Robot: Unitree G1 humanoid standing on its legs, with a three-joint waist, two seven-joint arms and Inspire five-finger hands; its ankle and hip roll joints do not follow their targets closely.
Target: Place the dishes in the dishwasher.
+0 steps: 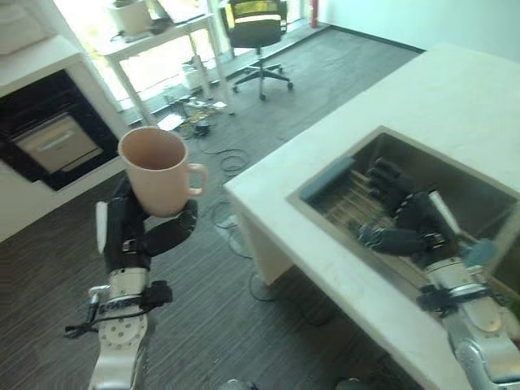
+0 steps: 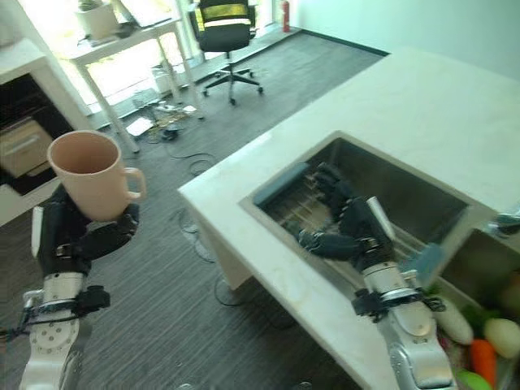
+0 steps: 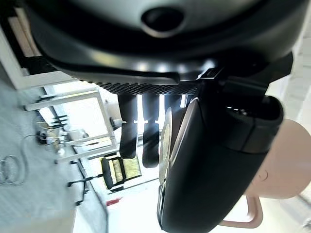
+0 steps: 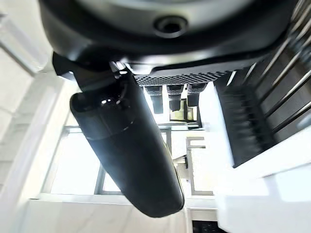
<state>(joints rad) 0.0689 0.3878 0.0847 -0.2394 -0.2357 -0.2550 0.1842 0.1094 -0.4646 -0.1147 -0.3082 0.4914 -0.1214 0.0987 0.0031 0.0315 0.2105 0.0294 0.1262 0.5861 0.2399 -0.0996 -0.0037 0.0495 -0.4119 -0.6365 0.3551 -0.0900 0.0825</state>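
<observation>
Left hand (image 1: 134, 231) curled round upright pale pink ceramic mug (image 1: 158, 171), over floor | right hand (image 1: 402, 219) relaxed, empty, above steel sink (image 1: 479, 191) of white bench (image 1: 325, 260) | your risk: loose grip drops mug.

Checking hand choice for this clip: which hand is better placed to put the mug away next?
Left. The left hand already grips the pink mug upright over the floor, while the right hand hangs open and empty over the sink.

Your left hand (image 1: 130, 231) grips the upright pink mug (image 1: 158, 171) above the floor, while your right hand (image 1: 406, 223) hangs relaxed above the sink (image 1: 479, 191).
</observation>
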